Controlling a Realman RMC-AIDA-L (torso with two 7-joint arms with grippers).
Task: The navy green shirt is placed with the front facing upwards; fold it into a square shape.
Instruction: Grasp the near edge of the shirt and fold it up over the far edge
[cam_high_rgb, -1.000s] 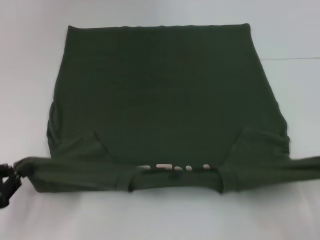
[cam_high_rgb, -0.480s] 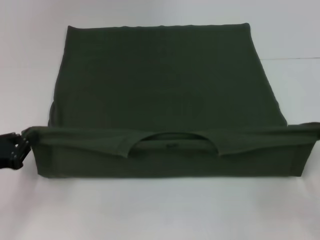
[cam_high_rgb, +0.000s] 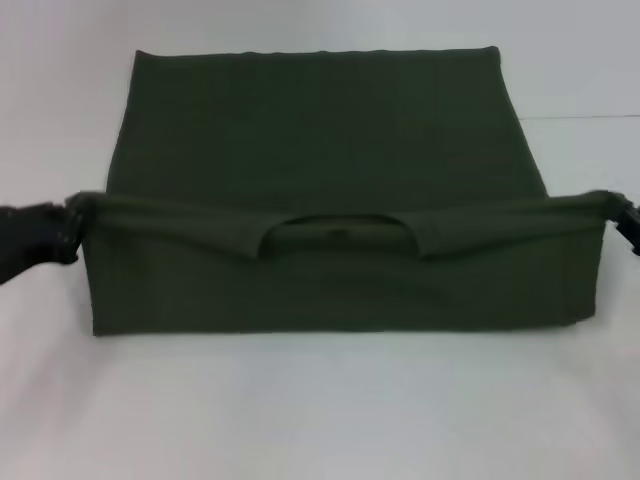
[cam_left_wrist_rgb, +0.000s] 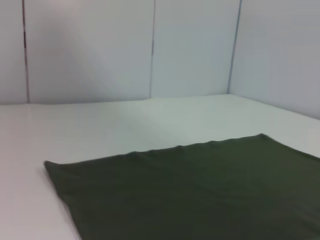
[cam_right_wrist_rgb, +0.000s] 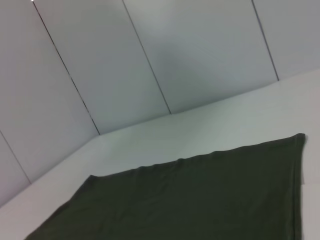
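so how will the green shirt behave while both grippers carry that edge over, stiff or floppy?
Likely floppy: the navy green shirt hangs as a curtain below the raised edge, and the collar flap droops mid-span. Probably light, since the left gripper and right gripper lift it by the corners alone. The far half lies flat on the table, so it probably won't drag.

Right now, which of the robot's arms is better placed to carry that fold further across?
Neither alone: the left gripper and right gripper each grip one end of the navy green shirt's lifted near edge, so both are equally placed to carry it toward the far hem.
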